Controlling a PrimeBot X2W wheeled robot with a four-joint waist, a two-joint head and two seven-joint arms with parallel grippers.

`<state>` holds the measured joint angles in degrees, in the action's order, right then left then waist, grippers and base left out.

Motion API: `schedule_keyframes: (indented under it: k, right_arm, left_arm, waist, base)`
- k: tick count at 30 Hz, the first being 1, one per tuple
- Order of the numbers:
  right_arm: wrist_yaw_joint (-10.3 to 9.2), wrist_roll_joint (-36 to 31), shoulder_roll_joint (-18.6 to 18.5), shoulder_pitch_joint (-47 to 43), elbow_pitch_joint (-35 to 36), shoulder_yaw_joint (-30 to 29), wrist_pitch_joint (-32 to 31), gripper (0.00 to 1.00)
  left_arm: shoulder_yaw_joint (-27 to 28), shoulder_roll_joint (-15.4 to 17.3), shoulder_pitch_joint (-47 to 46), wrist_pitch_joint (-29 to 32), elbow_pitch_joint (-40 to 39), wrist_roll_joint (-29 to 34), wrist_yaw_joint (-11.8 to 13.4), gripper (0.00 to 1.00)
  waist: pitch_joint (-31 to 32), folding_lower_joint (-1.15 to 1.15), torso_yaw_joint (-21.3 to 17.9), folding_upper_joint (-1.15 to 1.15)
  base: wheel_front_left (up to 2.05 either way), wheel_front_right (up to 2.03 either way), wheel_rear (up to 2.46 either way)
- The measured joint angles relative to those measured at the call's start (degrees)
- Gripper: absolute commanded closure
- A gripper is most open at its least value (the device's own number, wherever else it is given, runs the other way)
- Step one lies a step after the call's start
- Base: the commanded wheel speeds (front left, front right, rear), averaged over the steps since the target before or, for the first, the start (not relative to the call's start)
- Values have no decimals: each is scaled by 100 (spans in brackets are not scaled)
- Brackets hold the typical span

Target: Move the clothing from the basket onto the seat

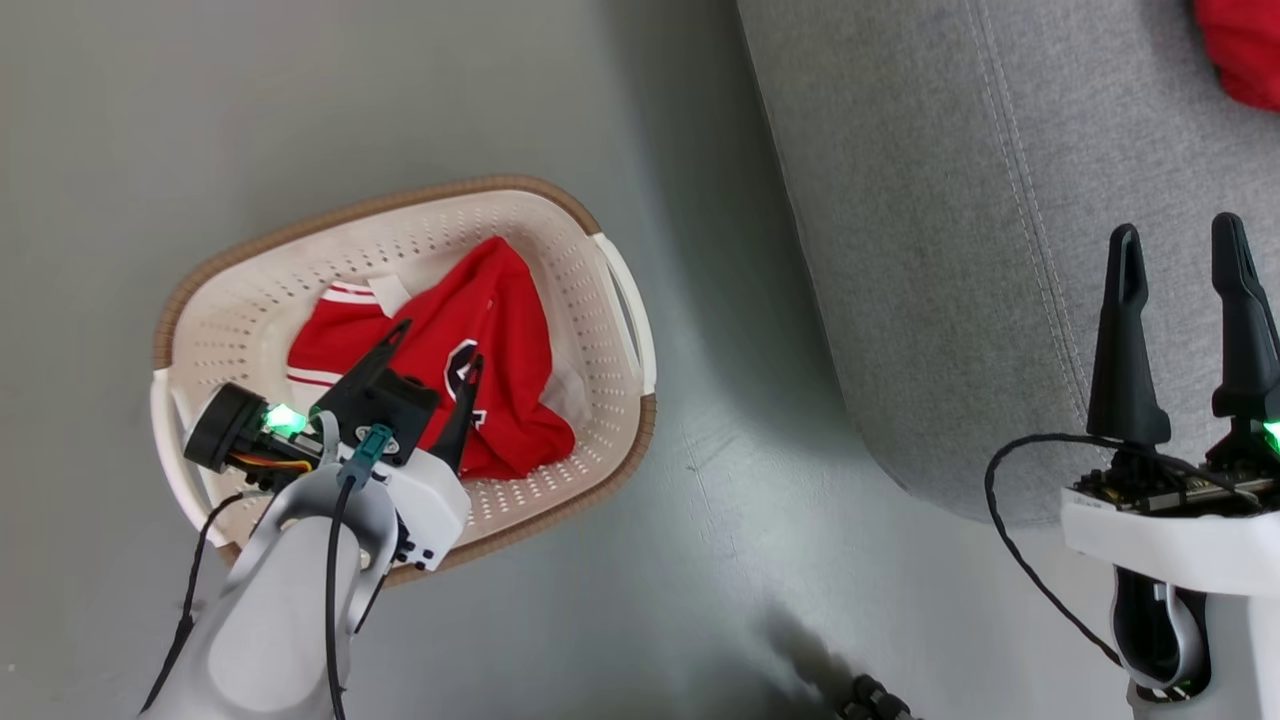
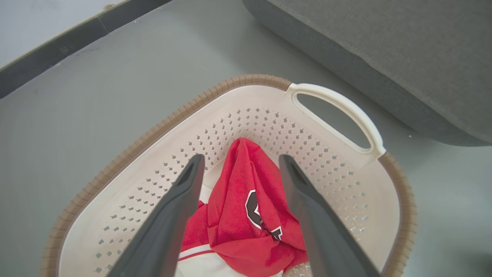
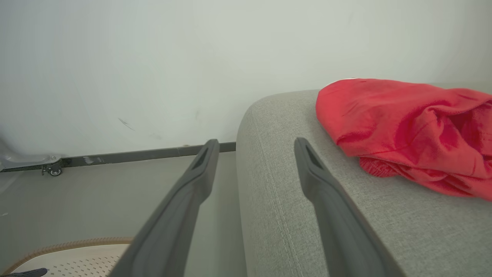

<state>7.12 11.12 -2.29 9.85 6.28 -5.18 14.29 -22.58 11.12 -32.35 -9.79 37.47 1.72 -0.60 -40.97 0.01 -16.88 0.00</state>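
Observation:
One red garment with white trim and black-and-white lettering [image 1: 450, 360] [image 2: 250, 215] lies crumpled in the cream basket [image 1: 250, 300] [image 2: 338, 169] on the floor. My left gripper [image 1: 437, 345] [image 2: 240, 163] hangs open just above it, fingers straddling the fabric's raised fold, nothing held. The second red garment [image 1: 1245, 50] [image 3: 415, 123] lies on the light-grey seat [image 1: 950, 250] [image 3: 300, 215] at the far right. Above the seat's front edge my right gripper [image 1: 1180, 240] [image 3: 255, 144] stands open and empty.
Grey floor [image 1: 700, 500] separates the basket and the seat. A pale wall with a dark skirting strip [image 3: 134, 156] runs behind, with a small caster [image 3: 54, 169] at its foot. A paper label [image 1: 390, 292] pokes out beside the garment in the basket.

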Motion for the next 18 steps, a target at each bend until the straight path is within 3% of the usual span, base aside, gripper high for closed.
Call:
schedule_keyframes:
  k: [18]
  right_arm:
    - [0, 279, 2, 565, 36, 177, 0, 0]
  left_arm:
    - [-259, 313, -661, 411, 712, 393, -192, 0]
  waist:
    - [-800, 0, -381, 0]
  base:
    - [0, 0, 0]
